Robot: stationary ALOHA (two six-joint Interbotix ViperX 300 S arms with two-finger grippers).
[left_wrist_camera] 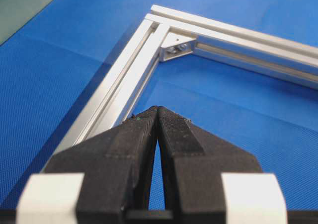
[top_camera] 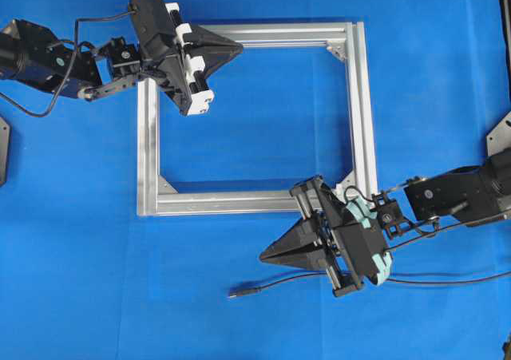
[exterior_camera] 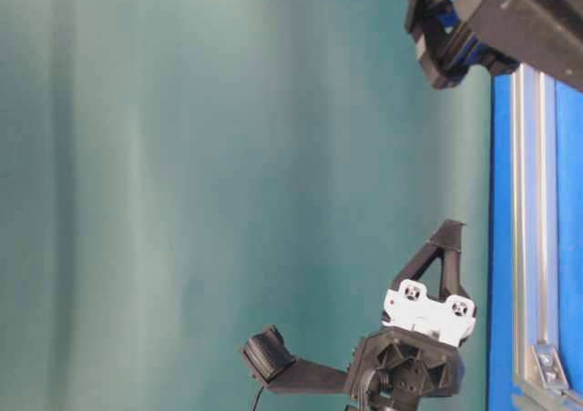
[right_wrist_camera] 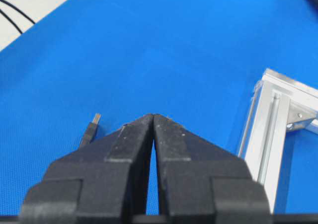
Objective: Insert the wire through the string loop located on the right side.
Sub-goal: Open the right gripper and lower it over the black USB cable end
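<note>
Nearest us, our right gripper (right_wrist_camera: 152, 115) and, at the far side, our left gripper (left_wrist_camera: 158, 108) hover pinched closed and empty, since the wire (top_camera: 275, 284) lies ungrasped below the aluminium frame (top_camera: 363, 120).

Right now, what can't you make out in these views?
- String loop: too small to find on the frame in any view.
- Wire: its right part runs under the right gripper overhead; the right wrist view shows only the plug.
- Table-level view: mostly backdrop, left gripper partly cut off.
</note>
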